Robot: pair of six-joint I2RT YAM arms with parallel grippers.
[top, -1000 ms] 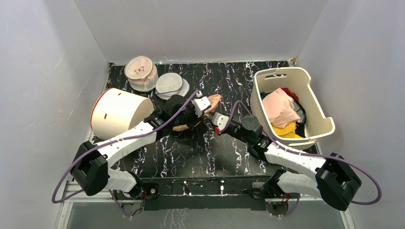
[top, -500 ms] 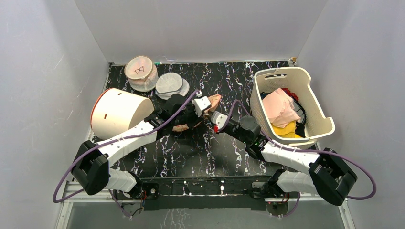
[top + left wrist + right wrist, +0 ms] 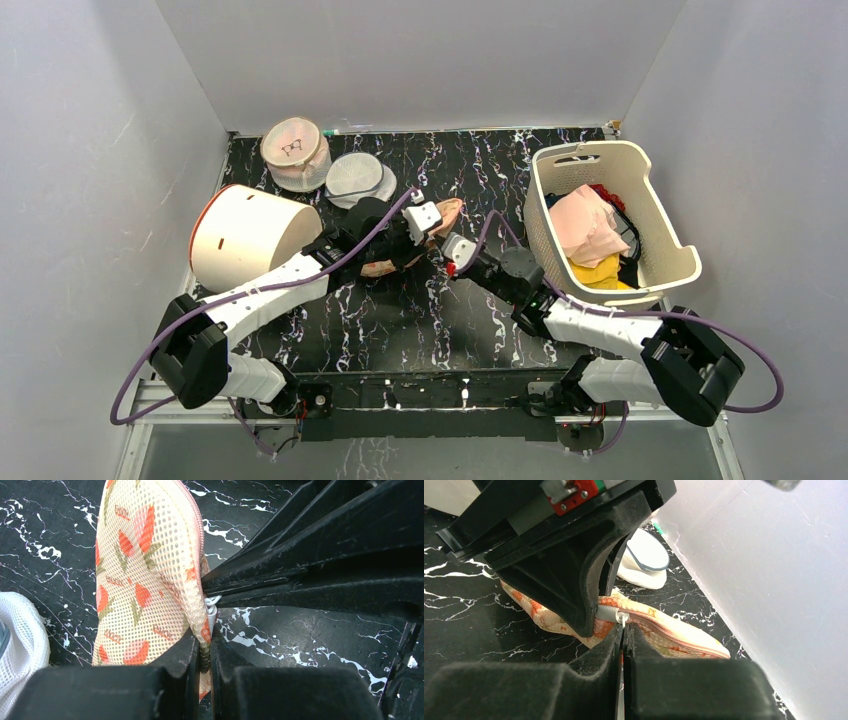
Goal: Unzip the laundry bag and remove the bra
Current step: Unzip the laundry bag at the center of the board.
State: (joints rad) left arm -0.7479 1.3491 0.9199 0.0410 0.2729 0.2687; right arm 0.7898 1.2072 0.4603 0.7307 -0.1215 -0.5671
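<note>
Laundry bag lies approx. mid-desk, w/ white mesh pouch at its 11 o'clock and basket at 3 o'clock. Left end effector is pinched narrow on the bag's seam edge by the zip. Right end effector, coming in from 4 o'clock, is clamped tight on the white zip pull. Zip beyond the pull looks shut.

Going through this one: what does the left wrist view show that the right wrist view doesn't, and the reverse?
Left wrist only: the bag's red-printed mesh side, with the left gripper shut on its edge. Right wrist only: the wall. Both: bag, the zip, looking closed along the seam, the pull in the right gripper, white pouch, table.
</note>
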